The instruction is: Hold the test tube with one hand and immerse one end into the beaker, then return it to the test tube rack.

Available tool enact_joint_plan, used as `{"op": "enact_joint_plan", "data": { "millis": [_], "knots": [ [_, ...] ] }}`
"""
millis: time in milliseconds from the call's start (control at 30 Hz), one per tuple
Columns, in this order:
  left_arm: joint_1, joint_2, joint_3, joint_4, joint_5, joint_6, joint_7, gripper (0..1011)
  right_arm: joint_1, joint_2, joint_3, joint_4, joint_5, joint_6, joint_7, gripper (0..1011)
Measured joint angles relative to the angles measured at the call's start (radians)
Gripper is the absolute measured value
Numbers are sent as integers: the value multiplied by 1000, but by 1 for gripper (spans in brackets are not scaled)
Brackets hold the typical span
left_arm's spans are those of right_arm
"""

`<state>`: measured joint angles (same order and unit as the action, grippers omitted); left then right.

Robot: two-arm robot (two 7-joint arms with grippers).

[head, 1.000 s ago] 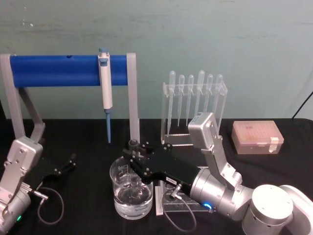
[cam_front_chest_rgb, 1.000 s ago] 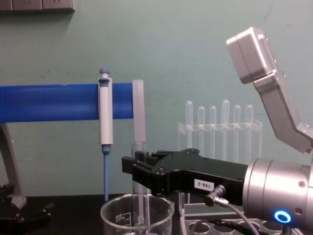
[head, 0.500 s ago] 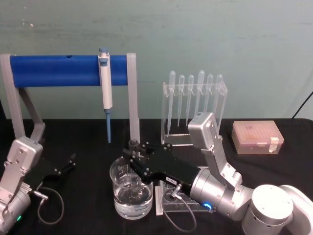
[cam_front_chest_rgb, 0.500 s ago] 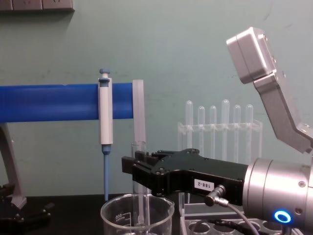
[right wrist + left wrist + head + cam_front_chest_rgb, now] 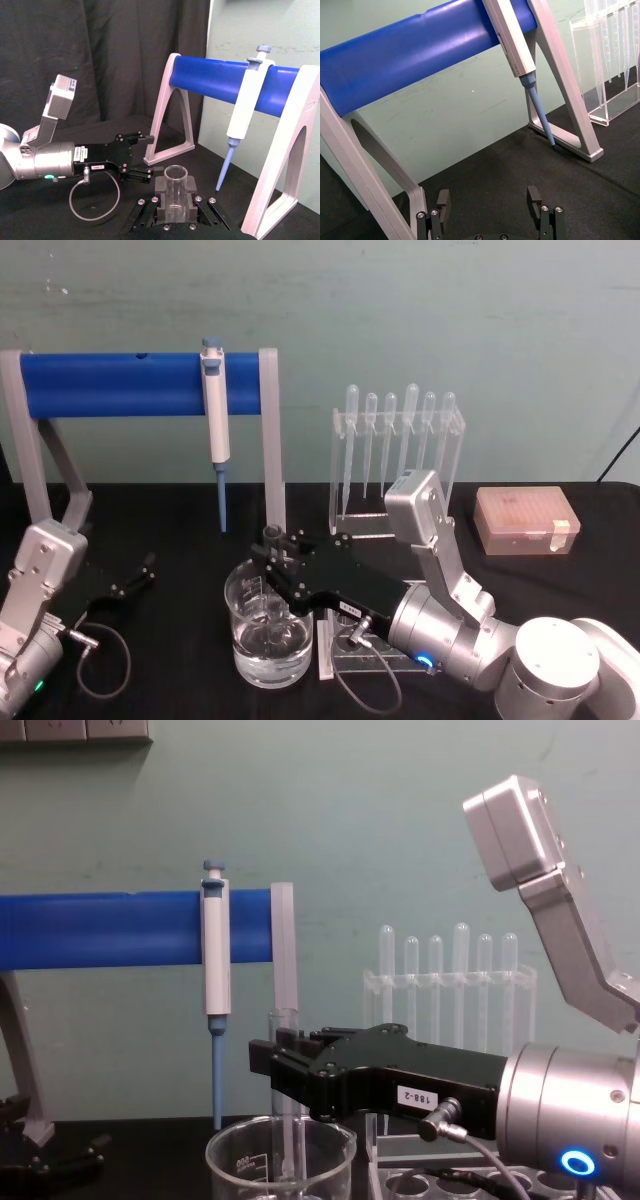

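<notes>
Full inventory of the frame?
test tube: 1, clear, upright in the right gripper, lower end inside the beaker
beaker: 1, clear, holds water, front centre
pipettor: 1, white and blue, hanging on the stand
stand: 1, blue bar, grey legs, back left
pipettes: 6, clear, in the pipette rack
pipette rack: 1, clear, back centre
box: 1, pale orange, lidded, right
test tube rack: 1, clear, under the right arm
table: 1, black
right gripper: 1, black, shut on the test tube
left gripper: 1, black, open, parked left
</notes>
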<state>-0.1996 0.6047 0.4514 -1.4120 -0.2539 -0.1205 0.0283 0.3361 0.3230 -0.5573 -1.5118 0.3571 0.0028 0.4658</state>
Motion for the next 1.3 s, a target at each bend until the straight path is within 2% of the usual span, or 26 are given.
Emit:
{"op": "enact_joint_plan", "data": {
  "millis": [1300],
  "knots": [
    [0, 0, 0, 0, 0, 0, 0, 1000, 0, 0, 0, 0, 0, 0, 0, 224]
  ]
}}
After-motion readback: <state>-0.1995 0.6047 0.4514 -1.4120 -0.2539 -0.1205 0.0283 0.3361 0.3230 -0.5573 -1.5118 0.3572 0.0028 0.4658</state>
